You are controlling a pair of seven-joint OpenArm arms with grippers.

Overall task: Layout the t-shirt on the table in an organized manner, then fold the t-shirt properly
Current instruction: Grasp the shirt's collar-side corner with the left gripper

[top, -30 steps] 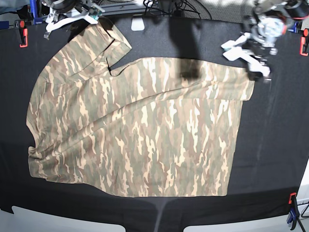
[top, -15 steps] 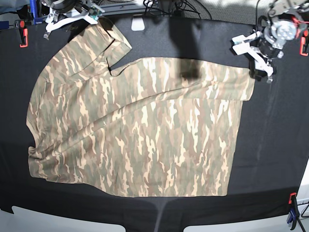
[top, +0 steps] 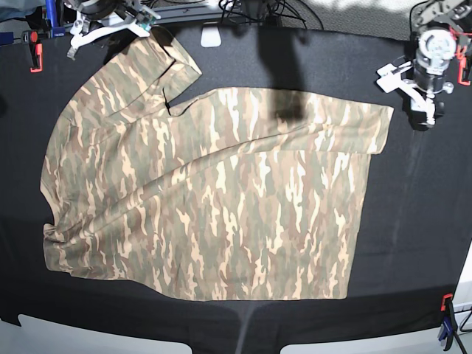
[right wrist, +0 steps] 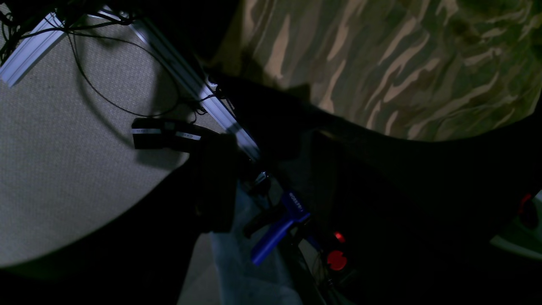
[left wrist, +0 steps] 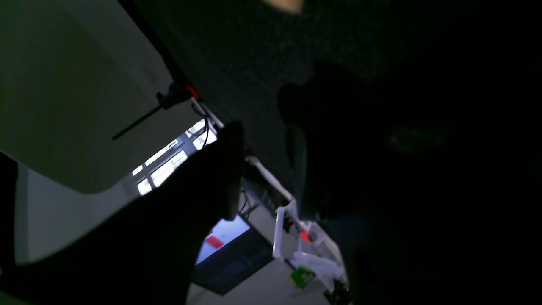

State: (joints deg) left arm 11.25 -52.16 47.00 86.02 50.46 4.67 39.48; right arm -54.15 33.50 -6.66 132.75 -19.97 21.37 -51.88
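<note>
Soft camo-print cloth t-shirt (top: 214,192) lies spread on black-draped table (top: 413,221), near edge to far; one sleeve doubled over at far corner, so layout prob not finished. Left gripper (top: 414,88) hangs just off shirt's far hem corner, fingers apart, holding nothing. Right gripper (top: 107,28) by folded sleeve, fingers apart, empty, likely placed to flatten it.
</note>
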